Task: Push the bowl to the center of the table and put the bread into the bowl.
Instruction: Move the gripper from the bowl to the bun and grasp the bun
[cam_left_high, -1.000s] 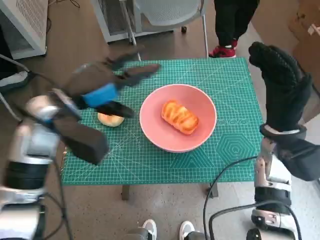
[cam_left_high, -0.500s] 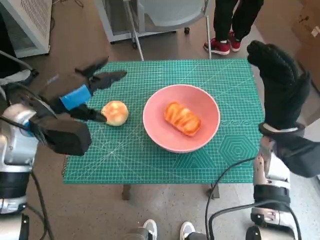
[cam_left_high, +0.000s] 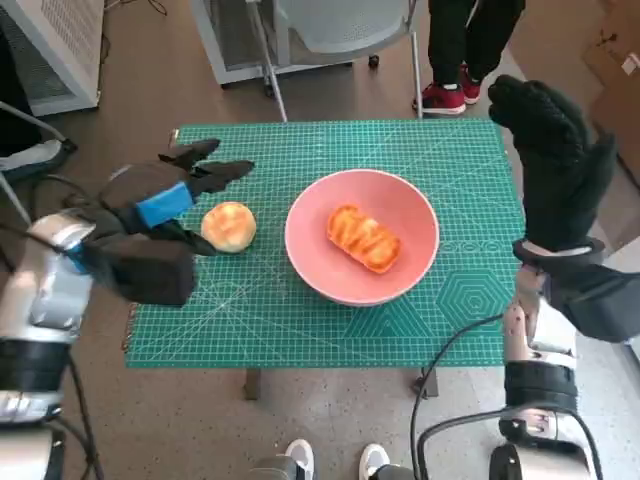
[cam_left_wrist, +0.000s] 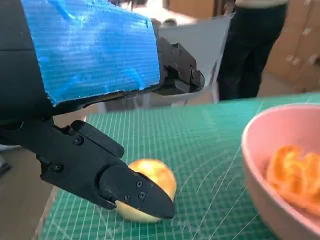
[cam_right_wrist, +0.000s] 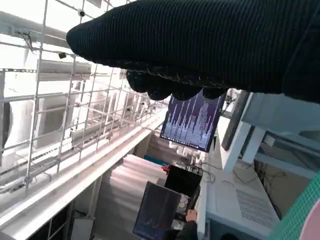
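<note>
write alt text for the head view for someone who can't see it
A pink bowl holding an orange pastry sits mid-table on a green cutting mat. The left hand reaches toward a round bun beside the bowl; the gloved right hand is raised at the table's right edge.

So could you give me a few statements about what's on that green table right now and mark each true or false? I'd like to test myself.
1. The pink bowl has a piece of bread in it. True: an orange glazed pastry lies inside.
2. The round bun lies in the bowl. False: it sits on the green mat, beside the bowl.
3. The left hand has lifted the bun off the table. False: its fingers are spread near the bun, which rests on the mat.
4. The right hand is raised at the table's edge, holding nothing. True.
5. The bowl is tipped on its side. False: it stands upright.
</note>
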